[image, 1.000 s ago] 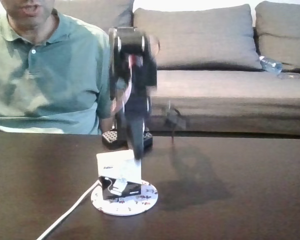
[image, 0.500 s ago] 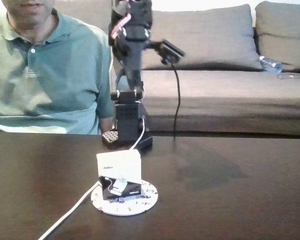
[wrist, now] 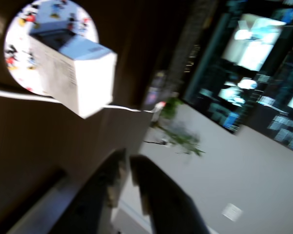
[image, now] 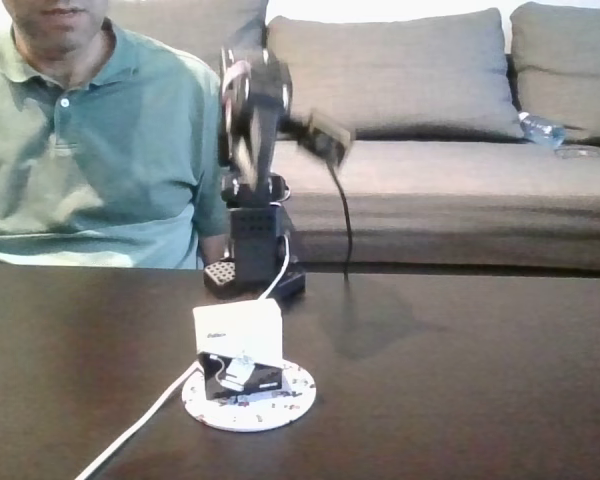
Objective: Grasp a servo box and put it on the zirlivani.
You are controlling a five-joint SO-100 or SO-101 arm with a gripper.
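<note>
Wrist view shows you the gripper (wrist: pixel 128 163) nearly closed on nothing, the servo box (wrist: pixel 75 70) on the zirlivani (wrist: pixel 17 53) at eleven o'clock.

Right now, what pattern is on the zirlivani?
White zirlivani with small red, dark and yellow cartoon-like figures; shows best in the wrist view.

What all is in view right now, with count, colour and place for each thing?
Servo box: one, white top over black lower part, standing on the disc.
Zirlivani: one, white disc with speckled print, on the table left of the middle in the fixed view.
Cable: one, white, running across the table past the disc.
Table: one, dark brown.
Sofa: one, grey, behind the table.
Bottle: one, clear, lying on the sofa.
Person: one, green polo shirt, seated behind the table.
Arm: one, black, raised above its base.
Gripper: one, black, jaws close together, nothing between them.
</note>
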